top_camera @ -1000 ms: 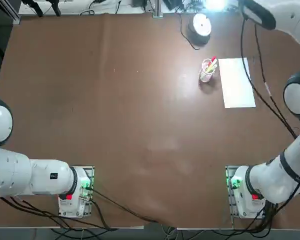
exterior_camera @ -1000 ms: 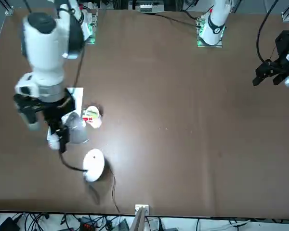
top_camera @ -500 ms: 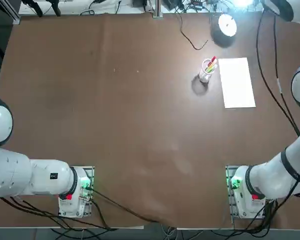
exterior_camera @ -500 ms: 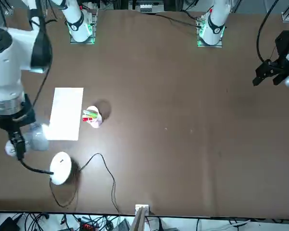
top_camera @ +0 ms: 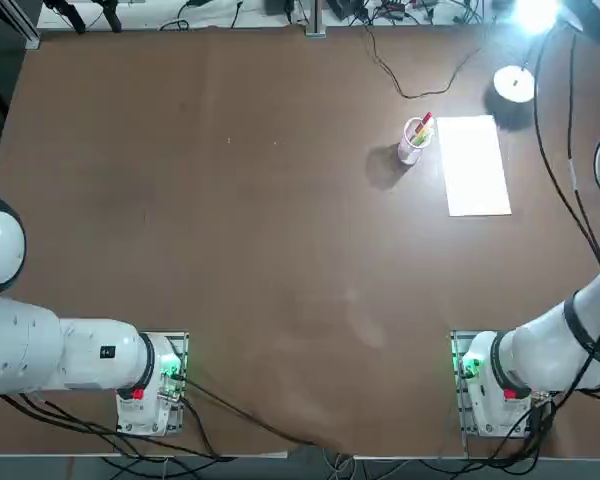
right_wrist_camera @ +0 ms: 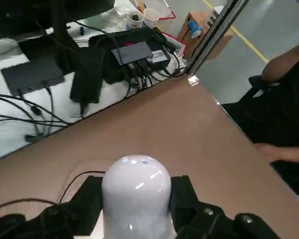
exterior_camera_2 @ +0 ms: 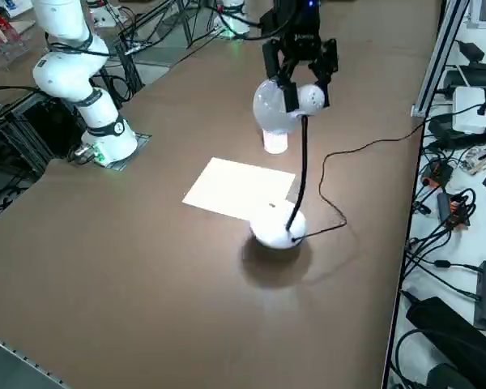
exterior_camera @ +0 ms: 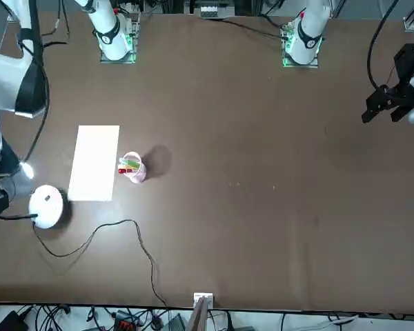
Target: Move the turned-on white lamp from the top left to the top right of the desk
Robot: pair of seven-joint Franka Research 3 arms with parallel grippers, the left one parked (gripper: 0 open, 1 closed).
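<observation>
Overhead, the right gripper [exterior_camera_2: 299, 99] (mostly out of frame) clamps the lamp [exterior_camera_2: 279, 228] by its glowing head.

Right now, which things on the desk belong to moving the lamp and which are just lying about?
Part of the job:
the lamp, lit
the right gripper, shut on the lamp's head
the desk

Just lying about:
the paper sheet
the pen cup

Overhead view looks straight down from the robot's side; front view faces it across the bench [top_camera: 230, 220]; side view looks diagonally down; wrist view sits close, apparently just above the lamp [right_wrist_camera: 135, 191]. All share the bench.
</observation>
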